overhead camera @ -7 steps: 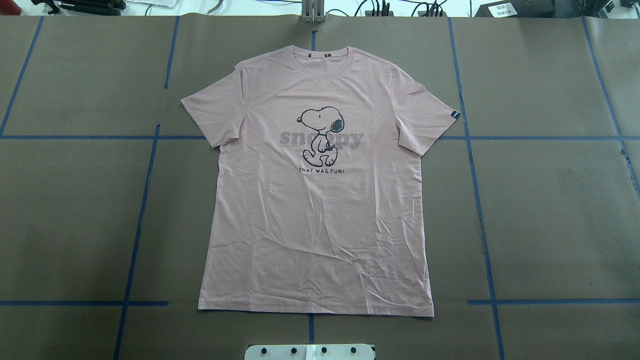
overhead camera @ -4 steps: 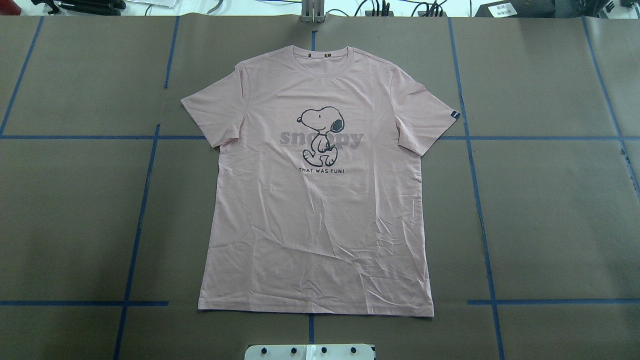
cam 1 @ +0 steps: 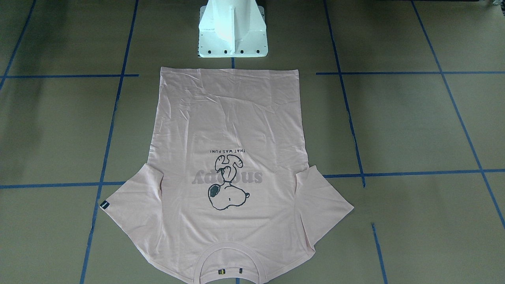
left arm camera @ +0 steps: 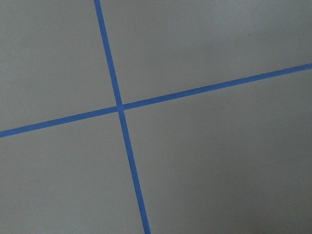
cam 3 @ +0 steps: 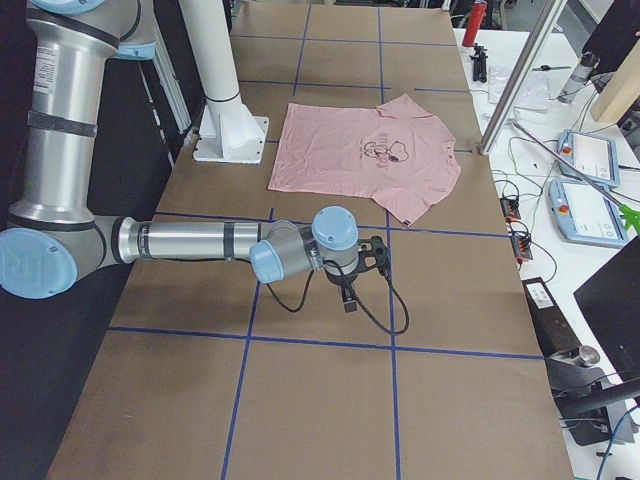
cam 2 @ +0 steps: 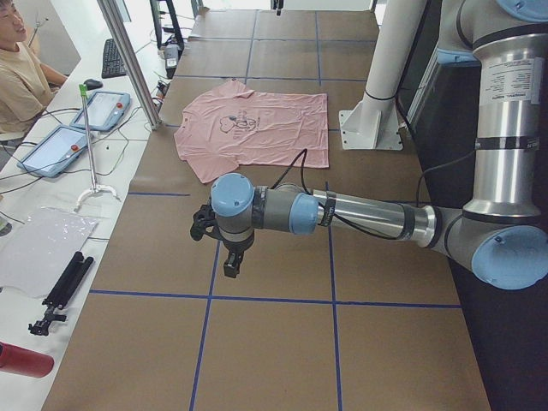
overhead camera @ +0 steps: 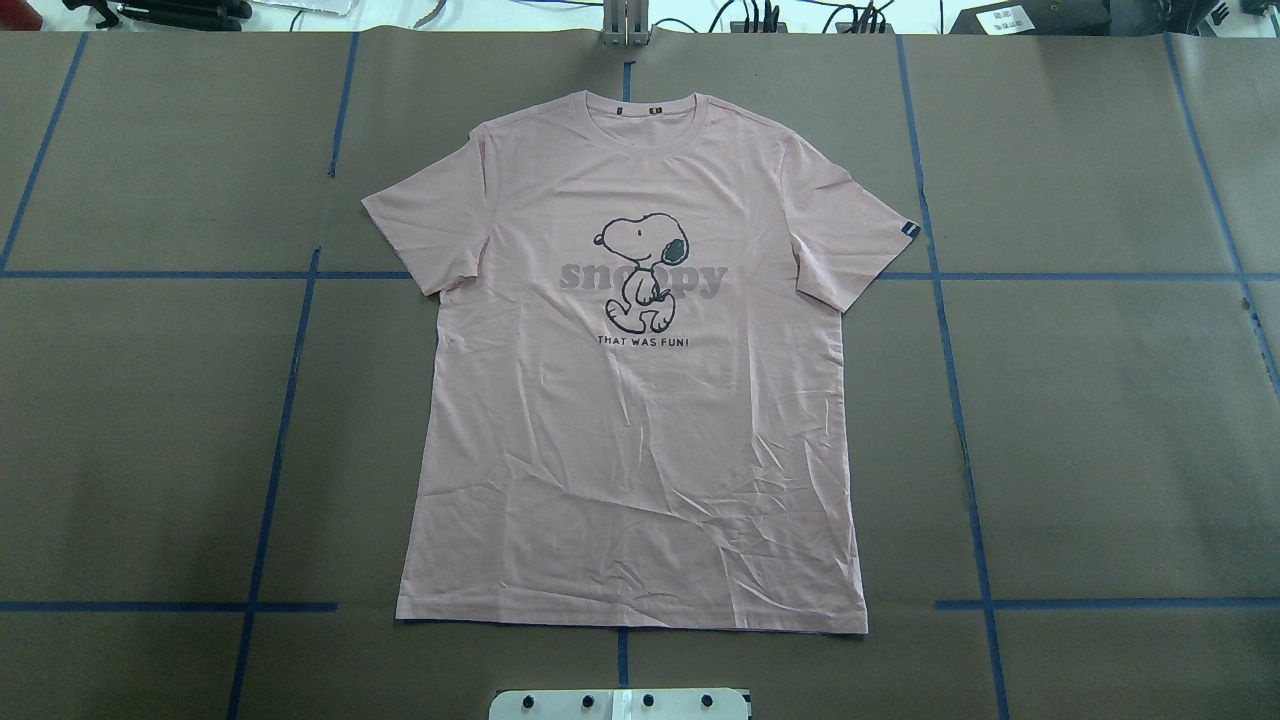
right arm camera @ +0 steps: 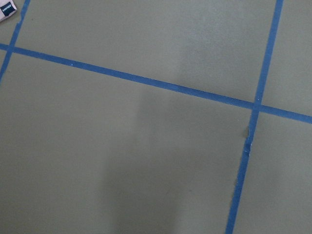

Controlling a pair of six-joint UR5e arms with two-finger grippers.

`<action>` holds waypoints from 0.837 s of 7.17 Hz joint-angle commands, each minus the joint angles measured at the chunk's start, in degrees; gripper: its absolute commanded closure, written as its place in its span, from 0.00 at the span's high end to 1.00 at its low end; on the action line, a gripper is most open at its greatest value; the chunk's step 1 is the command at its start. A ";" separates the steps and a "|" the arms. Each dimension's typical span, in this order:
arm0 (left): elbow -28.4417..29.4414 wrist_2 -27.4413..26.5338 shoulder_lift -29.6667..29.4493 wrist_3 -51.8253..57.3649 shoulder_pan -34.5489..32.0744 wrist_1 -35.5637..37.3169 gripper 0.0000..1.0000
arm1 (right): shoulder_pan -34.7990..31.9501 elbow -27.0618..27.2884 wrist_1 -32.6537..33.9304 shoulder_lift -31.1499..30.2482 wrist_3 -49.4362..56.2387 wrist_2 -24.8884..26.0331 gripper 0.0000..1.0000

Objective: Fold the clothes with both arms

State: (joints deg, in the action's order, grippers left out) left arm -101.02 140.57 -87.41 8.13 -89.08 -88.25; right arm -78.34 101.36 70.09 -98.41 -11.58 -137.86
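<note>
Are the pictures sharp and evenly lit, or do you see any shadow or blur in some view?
Overhead exterior: even light, the T-shirt sharp, its lettering readable. Exterior front-facing: soft dark shadows lie on the table beside the white base. Right wrist-mounted: a faint darker band on the table, the blue tape sharp.

Soft matt cloth on the T-shirt [overhead camera: 630,450], finely creased toward the hem. Flat, matt brown paper, by the look of it, over the table [overhead camera: 1100,420], crossed by smooth blue tape [overhead camera: 150,274]. Satin metal sheen along the left arm [cam 2: 368,218], smooth light blue plastic on its joint caps [cam 2: 231,195]. Glossy white paint on the pedestal [cam 1: 232,31].
</note>
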 commanded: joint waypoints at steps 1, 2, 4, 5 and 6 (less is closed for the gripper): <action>0.20 0.05 0.22 0.04 0.31 -0.17 1.00 | 10.81 -4.81 -0.30 14.81 -21.01 2.22 1.00; -0.40 0.14 0.65 -0.13 0.22 -0.17 1.00 | 14.06 -9.29 -0.22 23.35 -28.77 5.11 1.00; -2.86 0.23 1.36 0.04 0.14 -0.25 1.00 | 20.47 -18.00 -5.88 34.46 -49.30 17.91 0.98; -3.83 0.84 1.36 -0.22 0.14 -0.17 1.00 | 25.56 -21.08 -9.06 36.77 -61.07 26.50 0.90; -3.66 1.45 1.36 -0.13 0.14 -0.25 1.00 | 27.61 -21.81 -8.74 37.66 -63.71 29.54 0.88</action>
State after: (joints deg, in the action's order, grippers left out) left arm -104.30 141.36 -86.09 8.01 -88.94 -88.46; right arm -54.62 81.89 62.72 -63.13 -67.47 -114.56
